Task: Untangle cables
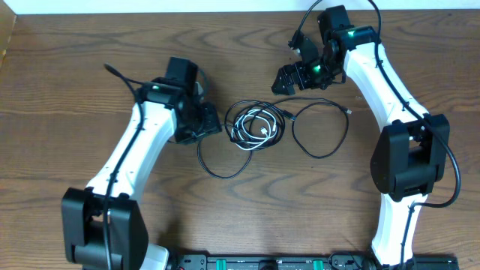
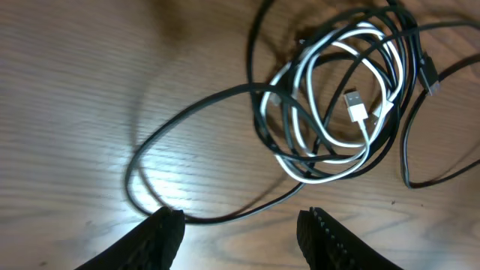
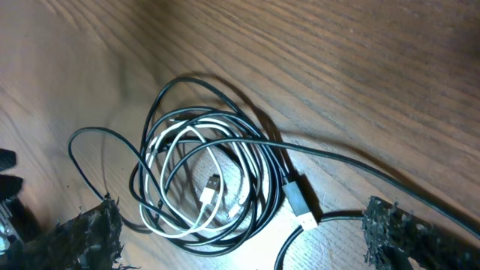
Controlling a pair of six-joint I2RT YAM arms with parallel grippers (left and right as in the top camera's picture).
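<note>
Just ahead of the spread left hand (image 2: 240, 223) lie the cables (image 2: 357, 107), perhaps touching.

One wooden table (image 1: 60, 90) carried two robot arms, the left arm (image 1: 127, 150) at 8 o'clock and the right arm (image 1: 386, 79) at 2 o'clock. There were two grippers, the left gripper (image 2: 240, 229) and the right gripper (image 3: 240, 221), each with two fingers. At the centre lay one tangle of cables (image 1: 255, 124). It held one white cable (image 2: 330, 161) and black cables whose number could not be told. Two black loops trailed out, one loop (image 1: 223, 176) toward 7 o'clock and another loop (image 1: 322, 156) toward 3 o'clock. Four plugs could be counted: two white plugs (image 2: 357, 106), one black plug (image 2: 428, 75), one small black plug (image 1: 346, 111).
</note>
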